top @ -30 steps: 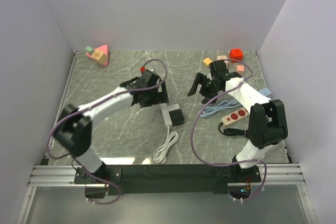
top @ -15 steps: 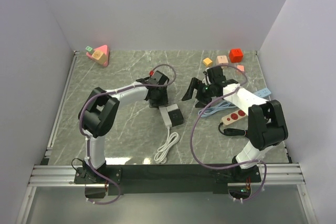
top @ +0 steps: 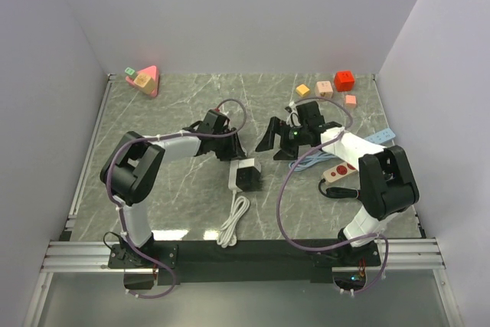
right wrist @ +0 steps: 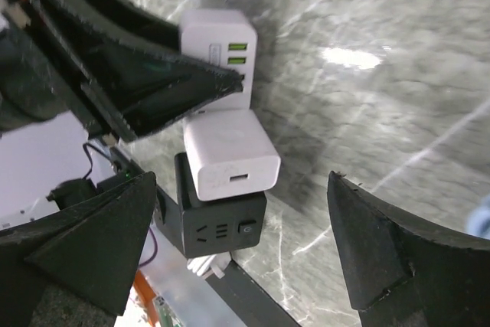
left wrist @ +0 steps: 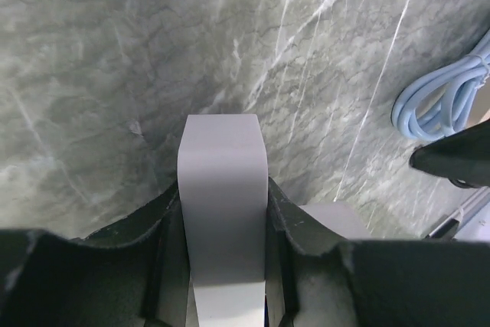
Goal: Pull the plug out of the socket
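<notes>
Reaching low from the near edge, the left arm bends to mid-table, the left gripper clamped on a white socket strip, the white plug seated in it beside the black socket cube. The right gripper hovers gaping nearby. Grey marble table, toy blocks by white walls.

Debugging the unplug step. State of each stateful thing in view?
left gripper: jaws closed on white socket strip
right gripper: jaws open, empty
white plug: seated in white socket strip, not pulled
white cable: loosely bundled
blue cable: coiled
</notes>
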Controlling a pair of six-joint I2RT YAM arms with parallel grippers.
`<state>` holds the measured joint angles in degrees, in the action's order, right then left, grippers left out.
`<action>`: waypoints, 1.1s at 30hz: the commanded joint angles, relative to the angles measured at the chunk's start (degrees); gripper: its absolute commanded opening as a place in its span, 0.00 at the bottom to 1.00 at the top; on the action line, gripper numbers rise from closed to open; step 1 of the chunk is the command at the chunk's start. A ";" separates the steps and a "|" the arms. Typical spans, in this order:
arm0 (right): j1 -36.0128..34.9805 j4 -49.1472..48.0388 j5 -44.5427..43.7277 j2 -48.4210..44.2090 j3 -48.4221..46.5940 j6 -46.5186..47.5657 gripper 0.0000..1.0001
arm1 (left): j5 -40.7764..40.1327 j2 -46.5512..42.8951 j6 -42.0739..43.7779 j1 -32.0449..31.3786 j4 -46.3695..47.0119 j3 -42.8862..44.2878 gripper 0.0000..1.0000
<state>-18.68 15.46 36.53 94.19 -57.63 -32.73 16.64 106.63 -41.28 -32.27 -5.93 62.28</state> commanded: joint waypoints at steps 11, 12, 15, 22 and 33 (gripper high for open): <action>-7.16 -9.48 -0.24 4.15 3.22 -9.72 1.00 | 7.09 -4.15 -1.79 0.81 7.78 -0.76 0.01; -7.42 -10.62 1.07 5.20 3.66 -11.11 1.00 | 7.00 -4.67 -1.70 0.81 7.78 -0.84 0.01; -8.74 -12.30 2.05 6.96 3.40 -12.53 1.00 | 6.56 -5.73 -2.14 0.89 7.95 -1.11 0.01; -9.27 -16.59 3.10 7.85 3.93 -14.38 0.62 | 8.14 -6.26 -2.85 1.07 9.54 -2.16 0.00; -4.54 -4.83 0.20 0.48 1.64 -6.39 0.00 | 1.38 -2.75 1.72 3.70 2.07 -4.53 0.00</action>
<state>-27.31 4.89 39.83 100.55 -54.48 -43.33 19.59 104.20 -41.34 -31.05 -1.30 59.53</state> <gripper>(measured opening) 0.644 0.384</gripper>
